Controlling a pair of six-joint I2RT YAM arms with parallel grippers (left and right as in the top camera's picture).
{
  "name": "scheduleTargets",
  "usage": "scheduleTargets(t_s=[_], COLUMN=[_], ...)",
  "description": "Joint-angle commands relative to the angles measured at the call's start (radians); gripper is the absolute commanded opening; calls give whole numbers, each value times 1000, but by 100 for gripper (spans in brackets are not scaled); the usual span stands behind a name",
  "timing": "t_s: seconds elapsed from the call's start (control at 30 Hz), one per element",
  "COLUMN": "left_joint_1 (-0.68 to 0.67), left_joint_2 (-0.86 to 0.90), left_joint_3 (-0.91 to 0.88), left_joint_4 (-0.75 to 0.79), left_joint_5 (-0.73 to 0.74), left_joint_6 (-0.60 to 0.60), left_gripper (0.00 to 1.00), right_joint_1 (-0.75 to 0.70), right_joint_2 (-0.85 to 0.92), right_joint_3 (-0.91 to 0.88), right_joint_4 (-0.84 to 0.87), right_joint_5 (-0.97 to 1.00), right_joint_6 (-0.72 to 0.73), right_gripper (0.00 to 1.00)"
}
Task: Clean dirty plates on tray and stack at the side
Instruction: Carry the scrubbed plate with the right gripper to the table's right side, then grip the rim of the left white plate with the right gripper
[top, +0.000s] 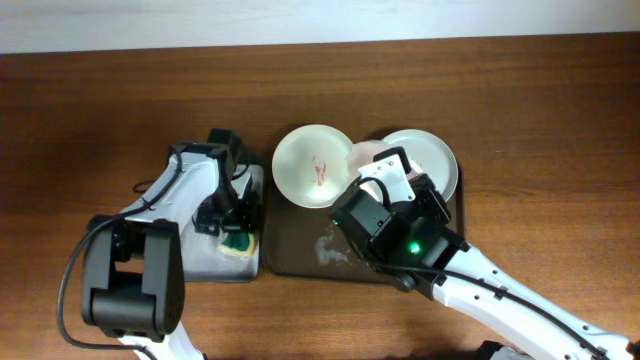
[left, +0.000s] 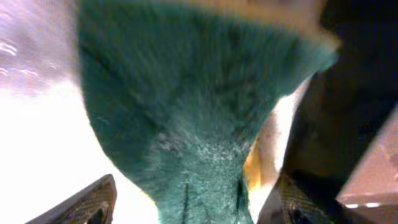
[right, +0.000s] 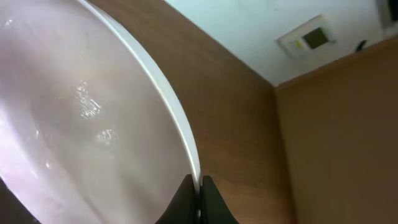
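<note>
- Right wrist view: the right pincer (right: 199, 188) is pinching the rim of the pinkish plate (right: 81, 124), whose glossy face spreads away from the fingertips (no red that I can make out)
- Overhead, the tray (top: 300, 255) lies beneath this pincer. The red-smeared plate (top: 312, 165) sits just beside it, toward the other arm, and the white plate (top: 435, 160) is close on its opposite side
- The left pincer (top: 228, 215) is down at the sponge (left: 186, 112), which fills the space between its fingers; they are opening to let it go
- Step in hand, I judge: carrying one plate off to the right as the sponge is let go. Next calls for leaving the sponge on its tray, then setting the plate down at the right
</note>
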Motion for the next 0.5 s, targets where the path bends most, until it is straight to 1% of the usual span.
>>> scheduleTargets(t_s=[0.0,0.03,0.07,0.1,0.13,0.2,0.23,0.27,0.3,0.33,0.37,0.4,0.47], left_joint_1=[-2,-2,-2,-2,-2,-2,-2,-2,-2,-2,-2,-2,-2], left_joint_2=[-81,-101,-120,-129,-129,-129,-129,-129,-129,-129,-129,-129,-129], left_joint_3=[104,113,114,114,114,114,114,114,114,114,114,114,114], left_joint_4=[-11,-10,-10,-14,-20,-21,-21,-21,-21,-21,-21,-19,-19], left_joint_5=[0,0,0,1,4,4,4,4,4,4,4,4,4], left_joint_6=[-30,-33,-33,-33,-33,-33,-33,-33,-33,-33,-33,-33,-33], left_gripper=[82,100,100,100,99,99,99,100,99,99,99,100,100], right_joint_1=[5,5,-5,-40,-109,-243,-340,-496,-577,-738,-829,-969,-1183], right_joint_2=[-19,-20,-21,-21,-21,-21,-23,-23,-23,-22,-21,-16,24], right_joint_3=[60,66,67,67,67,67,67,67,67,67,67,66,64], right_joint_4=[3,3,3,2,3,3,3,3,4,3,3,3,2], right_joint_5=[114,92,8,-146,-295,-444,-535,-667,-731,-845,-895,-958,-1006], right_joint_6=[9,18,56,134,195,222,223,222,222,222,222,222,222], right_gripper=[4,4,4,4,4,4,4,4,4,4,4,4,4])
